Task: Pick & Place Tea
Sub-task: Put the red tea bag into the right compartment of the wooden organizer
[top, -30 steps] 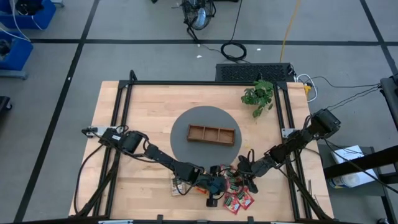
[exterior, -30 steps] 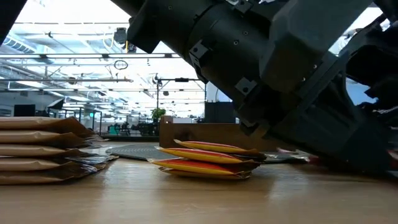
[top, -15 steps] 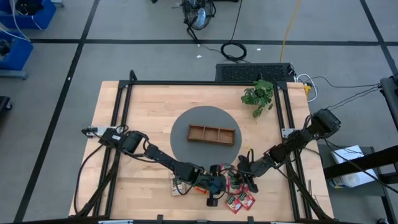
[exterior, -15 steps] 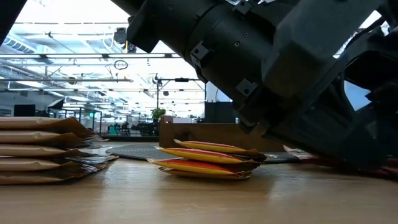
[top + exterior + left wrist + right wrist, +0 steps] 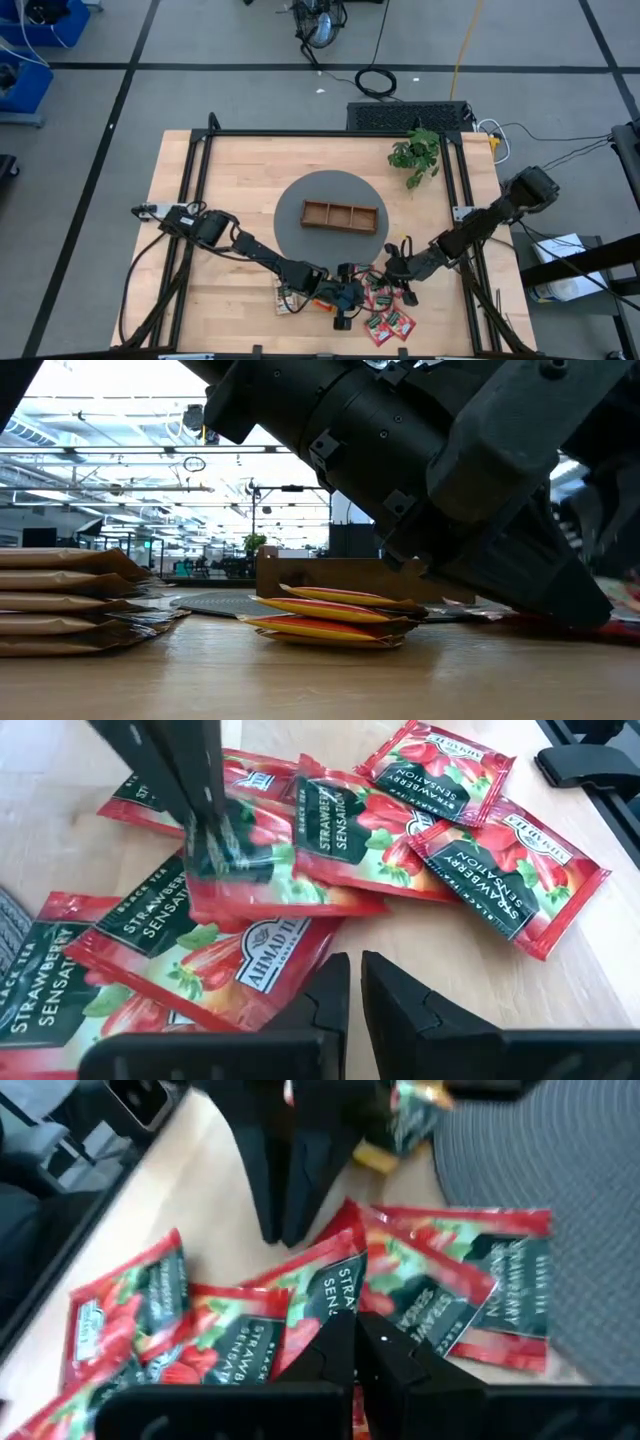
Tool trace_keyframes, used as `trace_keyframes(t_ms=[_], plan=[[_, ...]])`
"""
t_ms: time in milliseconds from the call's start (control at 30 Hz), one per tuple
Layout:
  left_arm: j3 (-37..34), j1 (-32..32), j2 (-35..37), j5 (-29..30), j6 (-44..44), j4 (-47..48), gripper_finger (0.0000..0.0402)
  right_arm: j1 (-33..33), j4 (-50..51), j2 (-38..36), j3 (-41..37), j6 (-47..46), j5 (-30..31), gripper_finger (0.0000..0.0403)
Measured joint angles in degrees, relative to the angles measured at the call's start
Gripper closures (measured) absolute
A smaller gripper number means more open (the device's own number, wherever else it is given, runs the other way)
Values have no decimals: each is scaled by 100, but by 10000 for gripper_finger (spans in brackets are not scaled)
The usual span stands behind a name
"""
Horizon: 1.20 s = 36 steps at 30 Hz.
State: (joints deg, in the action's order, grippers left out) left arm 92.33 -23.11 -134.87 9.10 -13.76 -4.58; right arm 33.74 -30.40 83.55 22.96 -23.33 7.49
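Note:
Several red tea sachets (image 5: 385, 310) lie in a loose pile near the table's front edge, right of centre. My right gripper (image 5: 358, 1335) reaches into the pile from the right and is shut on one red sachet (image 5: 310, 850). My left gripper (image 5: 355, 975) comes in from the left, fingers nearly together with nothing between them. Its tips stand at the table beside the pile (image 5: 280, 1230); I cannot tell whether they touch. Orange-yellow sachets (image 5: 330, 615) and a stack of cream ones (image 5: 60, 600) lie on the table's left part. My right gripper pinches one red sachet between its two fingers (image 5: 200, 810) at one edge (image 5: 245, 860). The fingers slant down from the table's right side. The sachet is raised at that edge, and its other end lies on the sachets beneath it.
The brown three-compartment tray (image 5: 340, 215) stands on a round grey mat (image 5: 290, 195) at the table's middle. A small green plant (image 5: 415, 155) stands at the back right. Bare wood lies at the back left.
My right gripper has shut from half open on the red sachet and has risen a little, drawing that sachet's edge up off the pile.

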Motion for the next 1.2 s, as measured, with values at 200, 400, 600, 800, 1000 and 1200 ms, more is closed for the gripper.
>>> trace_keyframes(t_ms=[200,400,600,800,1000,1200], plan=[[0,0,0,0,68,2,366,0,669,-865,8,261,185,403],[0,-19,74,142,363,62,367,-33,2312,-1703,516,658,902,403],[-9,-158,369,500,942,425,366,-259,3391,-2336,1058,1189,1376,403],[-4,-369,1211,995,1630,1115,367,-943,3536,-2717,1242,1924,1331,403],[2,-686,1944,1766,1665,1659,366,-1976,3943,-2696,1549,2471,763,403],[-94,-1030,1973,2665,1811,2209,366,-3038,3994,-2236,1613,3083,301,403]])
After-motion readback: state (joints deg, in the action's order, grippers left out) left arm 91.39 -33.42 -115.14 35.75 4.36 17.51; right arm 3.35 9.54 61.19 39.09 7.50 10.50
